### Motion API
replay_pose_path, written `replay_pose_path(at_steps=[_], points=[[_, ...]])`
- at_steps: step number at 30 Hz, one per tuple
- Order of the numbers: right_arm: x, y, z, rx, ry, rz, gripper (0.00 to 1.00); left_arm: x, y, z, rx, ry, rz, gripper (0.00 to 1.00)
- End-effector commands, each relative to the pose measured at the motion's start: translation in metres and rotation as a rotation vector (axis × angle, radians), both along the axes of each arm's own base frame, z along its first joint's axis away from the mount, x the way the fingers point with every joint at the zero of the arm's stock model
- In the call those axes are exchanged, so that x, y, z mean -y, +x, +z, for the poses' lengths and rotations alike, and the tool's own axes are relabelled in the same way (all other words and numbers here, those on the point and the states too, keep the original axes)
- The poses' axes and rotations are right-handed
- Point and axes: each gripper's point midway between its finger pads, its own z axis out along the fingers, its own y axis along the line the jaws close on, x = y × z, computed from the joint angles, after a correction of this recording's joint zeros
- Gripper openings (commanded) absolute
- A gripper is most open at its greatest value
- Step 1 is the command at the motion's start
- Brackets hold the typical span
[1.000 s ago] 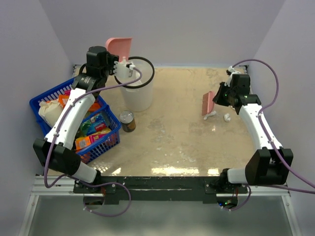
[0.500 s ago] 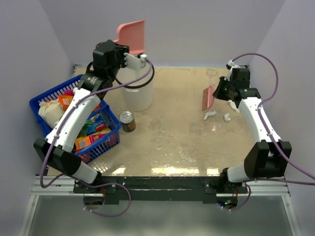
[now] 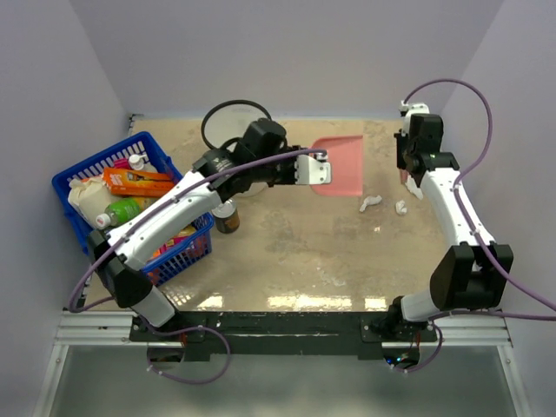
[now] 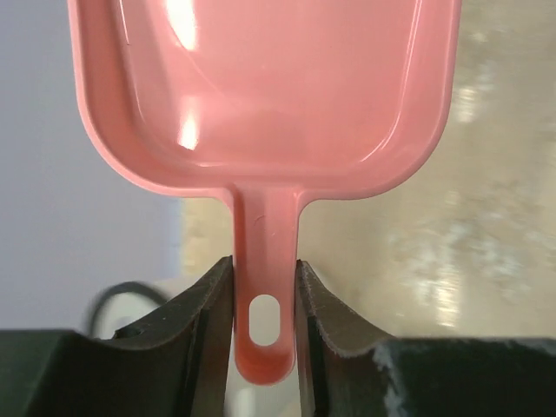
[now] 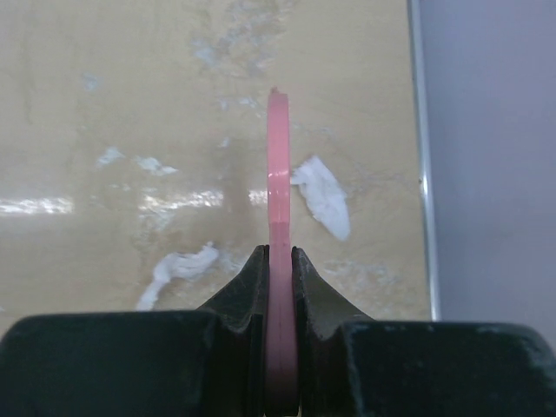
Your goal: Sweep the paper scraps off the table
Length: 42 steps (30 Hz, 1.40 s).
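Left hand [image 4: 265, 300] is pinched tight on the handle of a pink plastic dustpan [image 3: 340, 165], with the pan reaching over the far middle of the beige marble-patterned glossy desk [image 3: 295, 252]; contact with the surface is unclear. Right hand [image 5: 278, 261] is clamped on a thin pink flat tool [image 5: 278, 165], seen edge-on near the far right corner. Three crumpled white paper scraps [image 3: 371, 203] lie on the desk near the dustpan's right side, on either side of the tool's edge.

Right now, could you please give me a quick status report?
Left gripper shut on dustpan. Right gripper shut on pink tool. Three paper scraps on table, near dustpan. Nothing blocking.
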Motion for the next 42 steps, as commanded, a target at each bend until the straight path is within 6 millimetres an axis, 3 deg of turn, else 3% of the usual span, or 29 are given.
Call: replay_pose_path(at_steps=[1,4,5,8,12,13,14,17,22,23,28,33,39,42], points=[[0.035,-0.007,0.018,0.025,-0.242,-0.023,0.0,0.008,-0.037,-0.105,-0.419,0.078,0.004,0.0],[0.038,-0.012,0.022,0.007,-0.294,0.005,0.0,-0.001,-0.042,-0.161,-0.518,0.152,0.073,0.0],[0.039,-0.015,0.018,-0.015,-0.305,0.012,0.0,-0.008,-0.051,-0.188,-0.575,0.193,0.089,0.0],[0.041,-0.022,0.012,-0.066,-0.354,0.046,0.0,-0.011,-0.056,-0.232,-0.636,0.191,0.142,0.0],[0.041,-0.026,0.013,-0.076,-0.386,0.09,0.0,-0.003,-0.059,-0.264,-0.686,0.149,0.164,0.01],[0.041,-0.025,0.01,-0.083,-0.394,0.097,0.0,0.002,-0.055,-0.268,-0.684,0.129,0.164,0.05],[0.043,-0.025,0.008,-0.086,-0.401,0.094,0.0,0.001,-0.057,-0.275,-0.692,0.13,0.164,0.16],[0.035,-0.021,-0.002,-0.109,-0.385,0.148,0.0,0.008,-0.053,-0.283,-0.683,0.115,0.152,0.32],[0.033,-0.013,-0.013,-0.141,-0.368,0.156,0.0,0.011,-0.048,-0.288,-0.661,0.08,0.107,0.48],[0.045,-0.014,-0.015,-0.145,-0.362,0.121,0.0,0.009,-0.05,-0.292,-0.657,0.091,0.093,0.52],[0.051,-0.013,-0.022,-0.164,-0.275,0.076,0.0,0.002,-0.042,-0.297,-0.682,0.067,0.065,0.57],[0.056,-0.017,-0.031,-0.191,-0.288,0.092,0.0,-0.002,-0.034,-0.289,-0.678,0.013,0.011,0.56],[0.065,-0.005,-0.045,-0.218,-0.291,0.076,0.0,-0.008,-0.041,-0.295,-0.71,0.015,-0.028,0.45],[0.064,0.002,-0.056,-0.237,-0.29,0.094,0.0,-0.008,-0.046,-0.297,-0.719,0.023,-0.034,0.34]])
